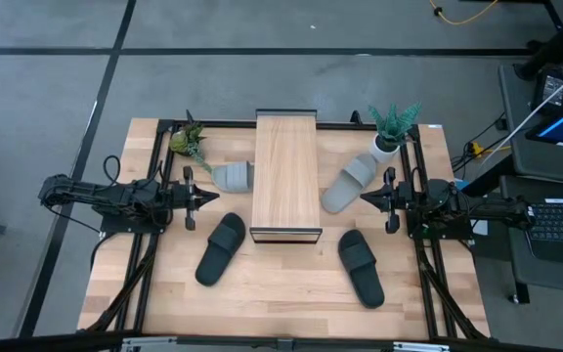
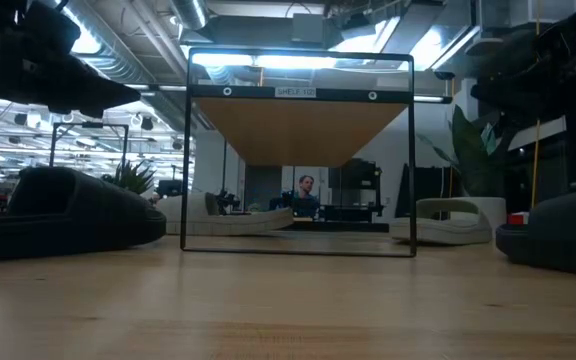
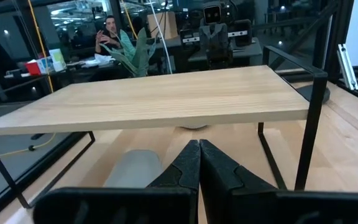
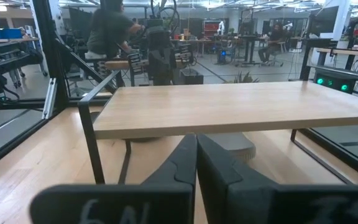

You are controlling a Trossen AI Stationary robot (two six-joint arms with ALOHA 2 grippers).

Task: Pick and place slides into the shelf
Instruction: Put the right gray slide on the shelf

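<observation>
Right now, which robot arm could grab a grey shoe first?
Probably the left. Its shut hand sits right beside the grey slide by the shelf. The right hand, also shut, is close to the other grey slide too.

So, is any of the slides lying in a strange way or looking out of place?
Nothing damaged. The left grey slide lies partly under the shelf; the right grey slide and both black slides lie at different angles on the table. None is on the shelf top.
</observation>
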